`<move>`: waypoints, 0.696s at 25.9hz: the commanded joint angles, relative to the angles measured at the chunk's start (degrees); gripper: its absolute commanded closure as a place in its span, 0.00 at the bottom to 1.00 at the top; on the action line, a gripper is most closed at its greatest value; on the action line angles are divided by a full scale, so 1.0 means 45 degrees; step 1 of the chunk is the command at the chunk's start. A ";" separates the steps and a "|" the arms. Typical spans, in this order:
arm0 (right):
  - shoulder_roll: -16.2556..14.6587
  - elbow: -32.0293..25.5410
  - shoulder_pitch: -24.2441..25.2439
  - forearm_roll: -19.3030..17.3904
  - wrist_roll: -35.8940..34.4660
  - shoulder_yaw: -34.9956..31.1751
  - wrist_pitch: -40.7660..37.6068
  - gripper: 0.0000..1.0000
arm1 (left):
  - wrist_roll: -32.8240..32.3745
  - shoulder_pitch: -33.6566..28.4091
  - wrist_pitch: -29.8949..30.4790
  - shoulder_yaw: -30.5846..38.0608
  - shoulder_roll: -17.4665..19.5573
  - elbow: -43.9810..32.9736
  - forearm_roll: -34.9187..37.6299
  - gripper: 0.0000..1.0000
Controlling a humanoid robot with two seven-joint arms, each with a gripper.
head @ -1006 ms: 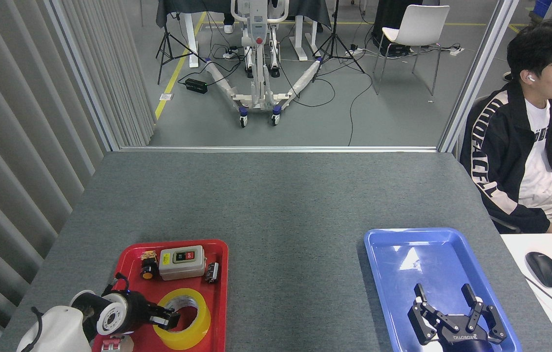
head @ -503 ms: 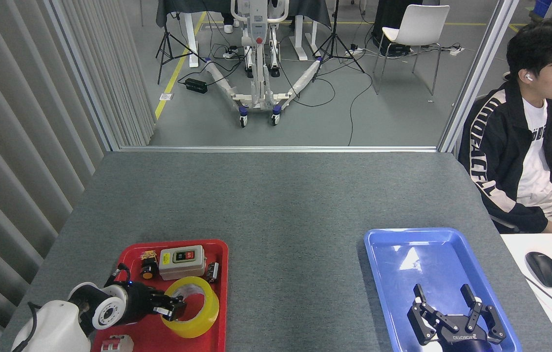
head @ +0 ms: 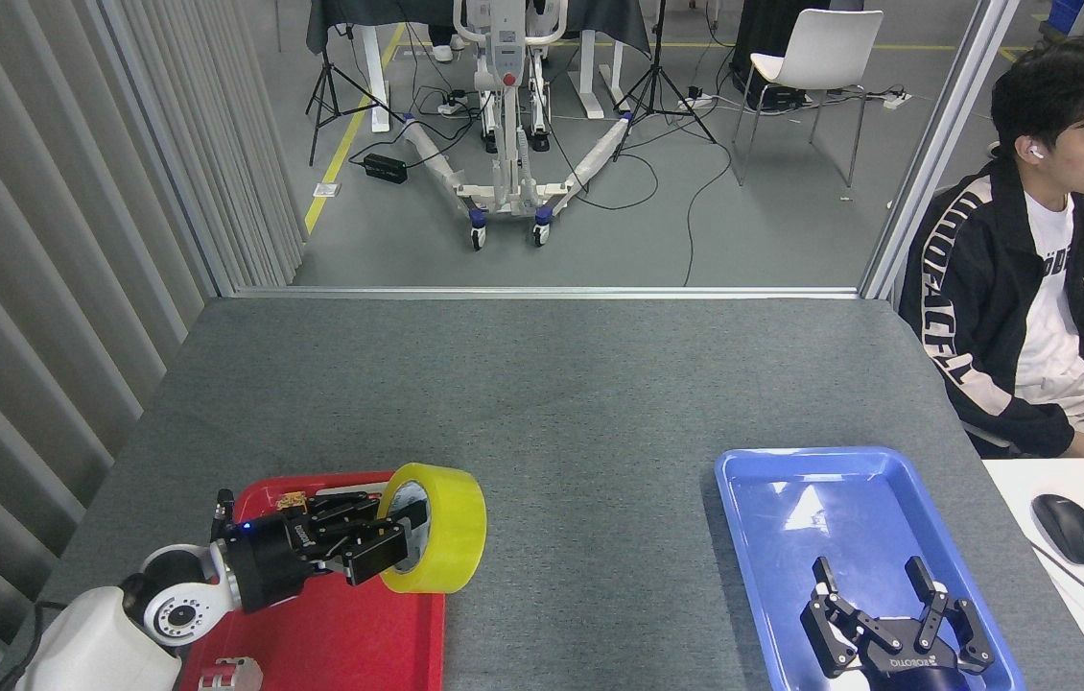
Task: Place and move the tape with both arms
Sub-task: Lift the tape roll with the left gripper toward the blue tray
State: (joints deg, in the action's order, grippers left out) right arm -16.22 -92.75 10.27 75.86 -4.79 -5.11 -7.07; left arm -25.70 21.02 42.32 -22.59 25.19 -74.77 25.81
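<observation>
While two trays sit on the grey table (head: pixel 542 384), one red tray (head: pixel 341 633) at left and one blue tray (head: pixel 772 480) at right, the single roll of tape (head: pixel 451 528) hangs over the red tray's right rim, pinched through its core by the left gripper (head: pixel 393 537). Half a second ago the roll lay lower inside that tray; now it is raised and tipped on edge. Over the blue tray, the right gripper (head: pixel 873 585) has not moved, fingers spread, holding nothing.

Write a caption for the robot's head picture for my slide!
Left gripper lifts the yellow tape over the red tray; right gripper waits open.
</observation>
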 commanded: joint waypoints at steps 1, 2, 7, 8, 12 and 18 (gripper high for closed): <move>-0.0008 0.0005 -0.0016 -0.0001 -0.0010 -0.0018 -0.0577 0.00 | 0.0868 0.0056 0.0596 -0.0703 -0.0890 0.0874 -0.1399 1.00; 0.0011 -0.0015 -0.0016 0.0018 -0.0010 -0.0037 -0.0753 0.00 | 0.0927 0.0115 0.0596 -0.0956 -0.1183 0.1128 -0.1536 1.00; 0.0031 -0.0015 0.0023 0.0018 -0.0030 -0.0213 -0.1652 0.00 | 0.0985 0.0329 0.0596 -0.1777 -0.2784 0.2319 -0.1595 1.00; 0.0031 -0.0015 0.0042 0.0018 -0.0030 -0.0232 -0.1788 0.00 | 0.0985 0.0388 0.0596 -0.1913 -0.3194 0.2787 -0.1633 1.00; 0.0011 -0.0015 0.0159 0.0038 -0.0069 -0.0779 -0.3019 0.00 | 0.0985 0.0759 0.0596 -0.2519 -0.4425 0.3843 -0.1790 1.00; 0.0050 -0.0054 0.1097 0.0018 -0.0714 -0.2518 -0.7667 0.00 | 0.1689 0.0818 0.0596 -0.2831 -0.5050 0.4253 -0.2298 1.00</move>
State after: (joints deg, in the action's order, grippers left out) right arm -16.03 -92.86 13.74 76.02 -6.35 -13.30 -31.78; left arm -19.65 24.46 44.99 -34.72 3.67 -57.00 16.47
